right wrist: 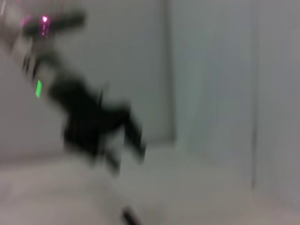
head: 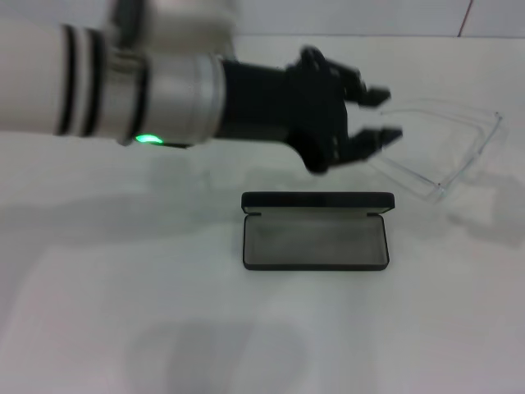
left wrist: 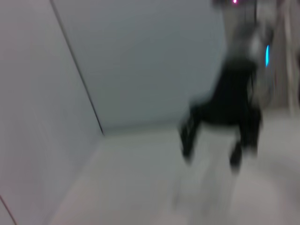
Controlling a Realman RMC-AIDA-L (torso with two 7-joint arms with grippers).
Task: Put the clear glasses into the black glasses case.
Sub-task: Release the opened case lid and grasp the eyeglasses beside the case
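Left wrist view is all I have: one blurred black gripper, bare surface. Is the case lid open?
Observer: Yes. In the head view the flat black rectangular glasses case lies open on the table, grey lining up, lid standing at its far edge.
Operator: Glasses in it?
Observer: No. The transparent colourless plastic glasses are outside, beyond the case toward the robot's right. The left gripper has its fingers part open, high above the table.
Operator: Whose gripper am I seeing?
Observer: The right gripper. It is not in the head view.
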